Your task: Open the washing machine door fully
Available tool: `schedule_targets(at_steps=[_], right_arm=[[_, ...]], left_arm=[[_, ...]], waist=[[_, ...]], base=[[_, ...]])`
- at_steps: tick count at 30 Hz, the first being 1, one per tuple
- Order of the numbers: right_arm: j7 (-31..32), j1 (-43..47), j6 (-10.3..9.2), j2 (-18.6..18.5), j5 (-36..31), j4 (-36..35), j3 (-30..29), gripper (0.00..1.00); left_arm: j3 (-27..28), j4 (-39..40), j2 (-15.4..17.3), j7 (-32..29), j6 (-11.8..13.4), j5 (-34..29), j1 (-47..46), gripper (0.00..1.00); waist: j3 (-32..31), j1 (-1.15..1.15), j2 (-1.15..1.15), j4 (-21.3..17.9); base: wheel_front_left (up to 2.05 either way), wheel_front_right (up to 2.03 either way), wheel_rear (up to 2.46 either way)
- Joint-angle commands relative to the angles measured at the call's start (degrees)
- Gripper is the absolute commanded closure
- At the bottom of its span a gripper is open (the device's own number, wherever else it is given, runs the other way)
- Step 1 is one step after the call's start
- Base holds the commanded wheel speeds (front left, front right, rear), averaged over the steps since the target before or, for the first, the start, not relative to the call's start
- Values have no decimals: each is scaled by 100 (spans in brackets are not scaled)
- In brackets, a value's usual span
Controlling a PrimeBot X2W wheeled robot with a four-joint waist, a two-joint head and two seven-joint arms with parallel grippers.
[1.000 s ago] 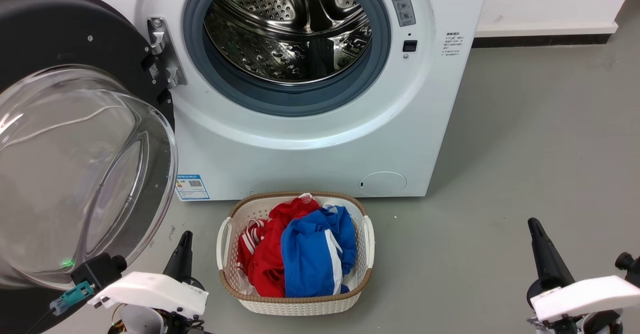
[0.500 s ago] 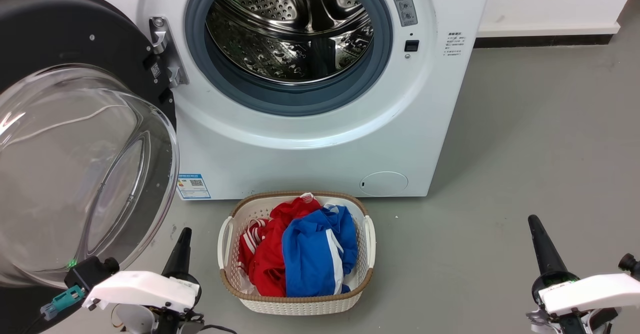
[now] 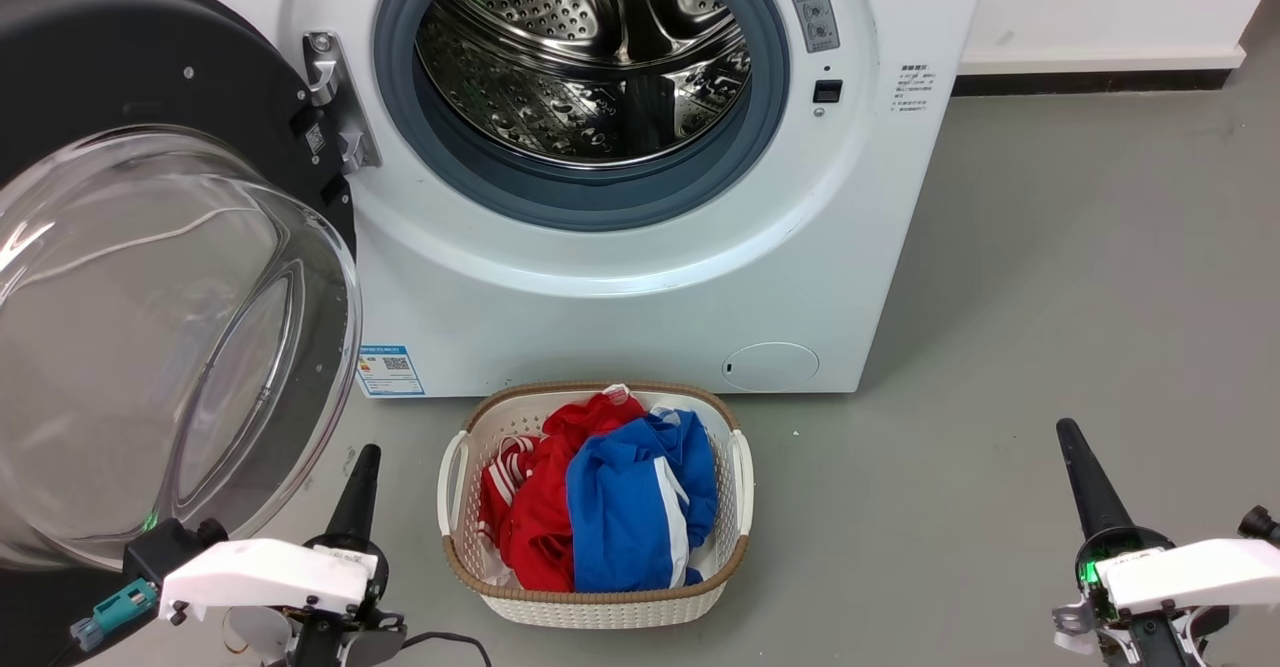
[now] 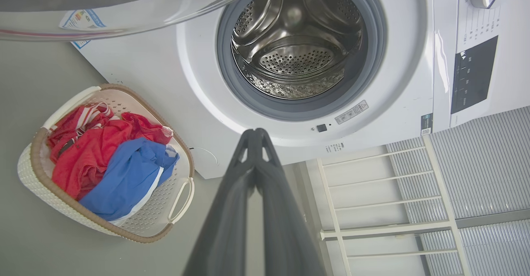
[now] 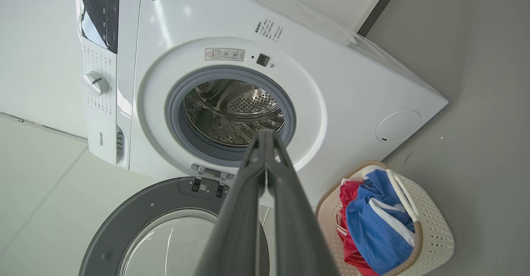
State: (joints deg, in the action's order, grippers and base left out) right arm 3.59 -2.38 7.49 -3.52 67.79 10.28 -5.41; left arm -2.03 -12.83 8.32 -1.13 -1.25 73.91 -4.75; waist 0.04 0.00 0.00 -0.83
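The left gripper and right gripper, both pressed together, have turned almost in place; the door at 9 o'clock stays wide, seemingly done.

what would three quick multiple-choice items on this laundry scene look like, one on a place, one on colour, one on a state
1. Where does the laundry basket stand?
A. on a shelf
B. on the floor in front of the washing machine
C. hung on the wall

2. What colours are the clothes in the basket?
A. red and blue, with white stripes
B. green and yellow
C. all black

3. How does the washing machine door stand?
A. latched shut
B. taken off and lying on the floor
C. swung open to the left, clear of the drum

Answers:
1 B, the head view shows it on the grey floor just before the white front.
2 A, a red garment and a blue one fill it.
3 C, the steel drum is bare and the door sits off to its left.
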Motion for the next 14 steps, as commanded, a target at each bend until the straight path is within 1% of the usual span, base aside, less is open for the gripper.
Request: schedule_targets(at_steps=[1, 14], right_arm=[[26, -140, 1, 8, 132, -13, -19, 100], [111, -232, 0, 29, 871, 116, -51, 100]], left_arm=[[65, 19, -15, -23, -54, 105, -127, 100], [312, -26, -176, -180, -246, 664, -145, 100]], waist=[[0, 0, 0, 2], [4, 0, 0, 24]], base=[[0, 0, 0], [0, 0, 0]])
